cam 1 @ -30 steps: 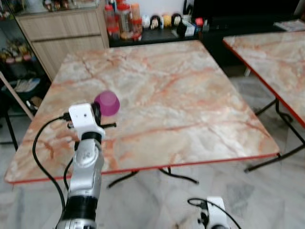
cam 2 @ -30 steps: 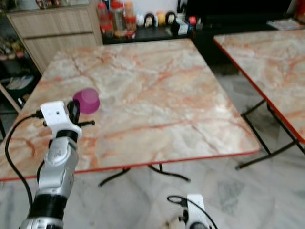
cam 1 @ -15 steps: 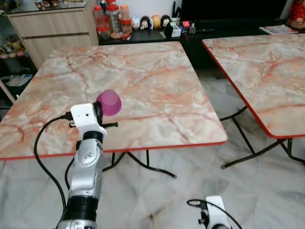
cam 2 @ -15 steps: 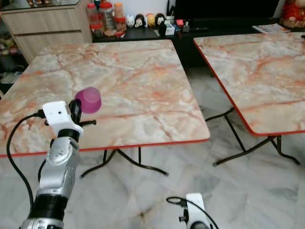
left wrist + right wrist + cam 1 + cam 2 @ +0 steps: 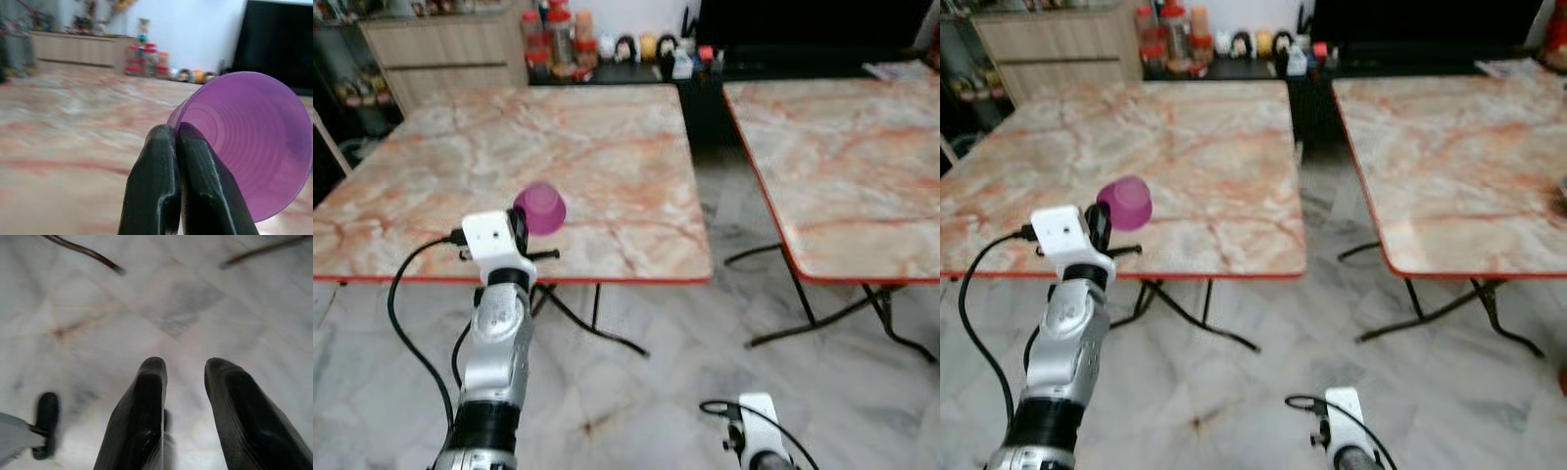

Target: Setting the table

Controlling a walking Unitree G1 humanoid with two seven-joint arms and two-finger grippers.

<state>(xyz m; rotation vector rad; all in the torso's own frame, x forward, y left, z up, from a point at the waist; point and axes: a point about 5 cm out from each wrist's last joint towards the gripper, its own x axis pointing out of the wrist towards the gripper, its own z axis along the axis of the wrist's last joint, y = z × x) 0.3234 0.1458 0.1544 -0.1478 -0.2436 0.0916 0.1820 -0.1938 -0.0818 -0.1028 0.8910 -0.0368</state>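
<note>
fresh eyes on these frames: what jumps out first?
The purple cup stands out: the left gripper holds it by the rim, fingers pinched shut on its wall, raised in front of the left marble table. A second marble table stands to the right across a gap of pale floor. The right gripper hangs low over that floor, fingers apart.

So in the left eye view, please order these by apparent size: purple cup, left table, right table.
1. Left table, largest.
2. Right table, cut off by the frame, so true size unsure.
3. Purple cup, smallest, though nearest the camera.
</note>
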